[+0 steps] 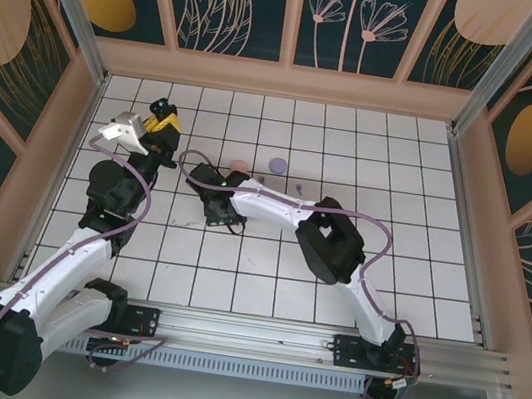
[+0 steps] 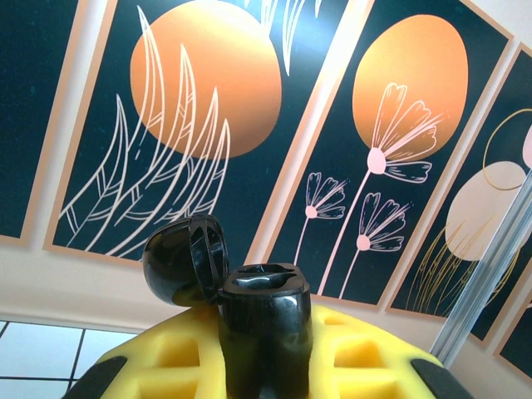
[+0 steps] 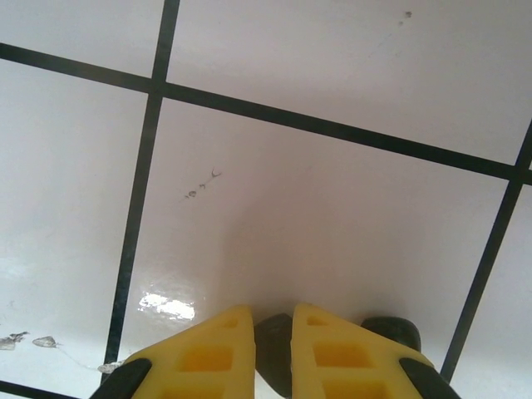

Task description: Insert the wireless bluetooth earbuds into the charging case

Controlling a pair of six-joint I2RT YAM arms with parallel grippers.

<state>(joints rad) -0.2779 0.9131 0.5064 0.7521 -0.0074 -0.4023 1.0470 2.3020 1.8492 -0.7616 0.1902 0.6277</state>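
Fingers (image 3: 208, 362) of the right gripper (image 3: 273, 320) straddle a black earbud (image 3: 271, 353) low on the tile, to the right of the black charging case (image 2: 264, 299) and nearer the arm bases. A dark piece, likely the 2nd black earbud (image 3: 391, 331), lies just beside them. The left gripper (image 2: 266, 366) clamps that case aloft, its lid (image 2: 187, 258) open. Make sure the pinch sits square before lifting. Rise straight so the neighbour isn't knocked, then bring the bud over the case and lower it stem-first into 1 well.
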